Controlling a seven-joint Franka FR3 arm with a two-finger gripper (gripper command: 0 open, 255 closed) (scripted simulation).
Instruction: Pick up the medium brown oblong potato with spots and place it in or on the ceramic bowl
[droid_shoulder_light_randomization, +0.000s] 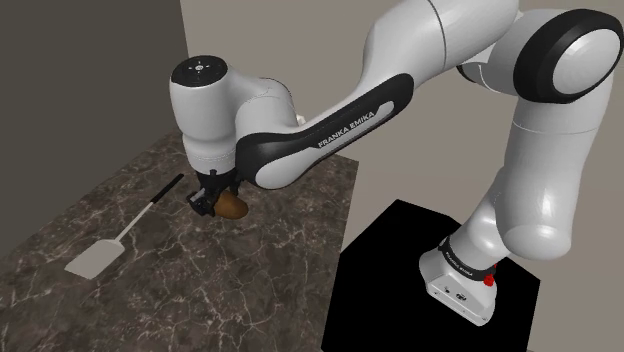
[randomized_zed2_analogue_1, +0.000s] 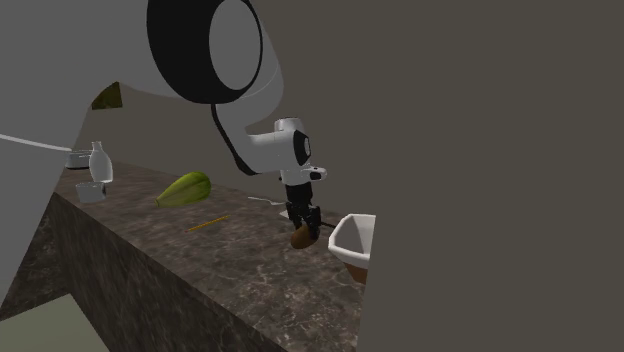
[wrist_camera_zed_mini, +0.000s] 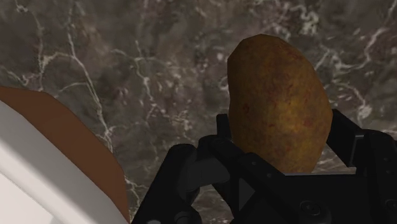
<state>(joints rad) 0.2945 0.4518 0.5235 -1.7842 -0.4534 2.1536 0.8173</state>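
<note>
While my gripper (wrist_camera_zed_mini: 283, 149) is clamping the potato (wrist_camera_zed_mini: 280, 102) end-on, the white bowl (randomized_zed2_analogue_1: 350, 238) is sitting just beside it, on the second exterior view's right.

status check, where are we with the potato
End effector shut on potato. Potato beside bowl, not yet in it. Nothing seen between them.

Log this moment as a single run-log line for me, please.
phase: grasp | tool: shut on potato | potato: at dark marbled counter, lift unclear | bowl: close beside tool, potato not in it
</note>
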